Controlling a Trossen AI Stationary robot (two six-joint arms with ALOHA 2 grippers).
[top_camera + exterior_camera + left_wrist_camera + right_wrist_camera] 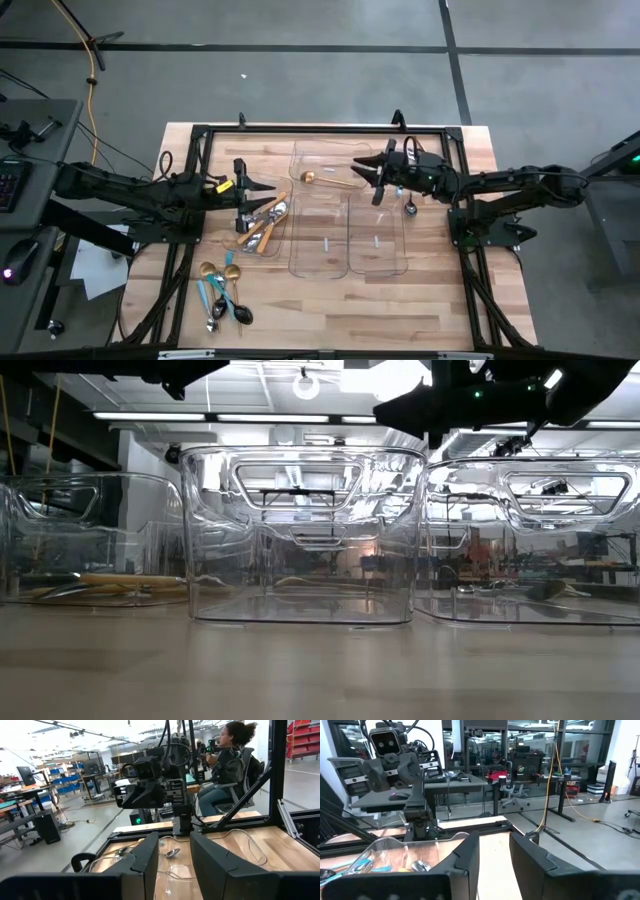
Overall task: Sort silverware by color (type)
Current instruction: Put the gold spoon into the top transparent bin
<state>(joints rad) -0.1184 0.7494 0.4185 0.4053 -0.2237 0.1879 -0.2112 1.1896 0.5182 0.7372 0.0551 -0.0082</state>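
My left gripper (250, 192) (174, 845) hovers open and empty over the left clear tray (240, 243). In that tray lie orange-handled silver pieces (262, 225). My right gripper (366, 175) (494, 840) is open and empty too, held above the far tray (300, 155), facing the left arm. A gold spoon (325, 180) lies flat in this far tray. A dark spoon (410, 207) (172, 852) lies under the right arm. A loose heap of gold, light-blue and teal-handled pieces (222, 295) rests on the wood near the table's near left corner.
Two more clear trays (320, 270) (376, 270) stand side by side mid-table, seen in the low view as tall clear walls (300, 540). A black frame (300, 130) borders the table. A seated person (225, 765) is behind the table's right side.
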